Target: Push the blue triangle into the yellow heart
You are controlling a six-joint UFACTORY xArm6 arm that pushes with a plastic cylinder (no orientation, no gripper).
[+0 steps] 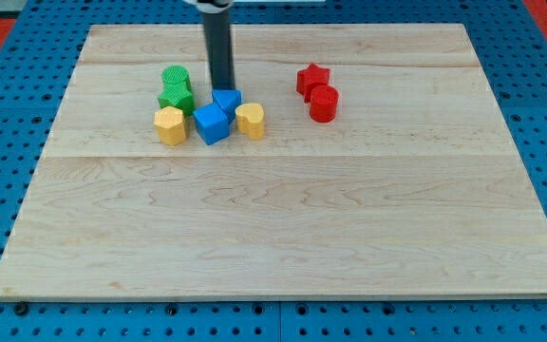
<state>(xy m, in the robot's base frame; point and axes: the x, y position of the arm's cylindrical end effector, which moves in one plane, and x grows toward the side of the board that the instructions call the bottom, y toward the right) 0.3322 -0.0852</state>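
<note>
My tip (221, 87) comes down from the view's top and sits at the top edge of the blue triangle (227, 100), touching or nearly so; it is a bare rod, holding nothing. The blue triangle lies against the blue cube (212, 123) just below-left of it, with the yellow heart (250, 121) just to its lower right, very close or touching, and a yellow hexagon (169, 124) left of the cube. Two green blocks (175, 90) stand touching each other left of my tip, and a red star (312, 79) and red cylinder (323, 104) sit together well apart toward the view's right on the wooden board (283, 228).
</note>
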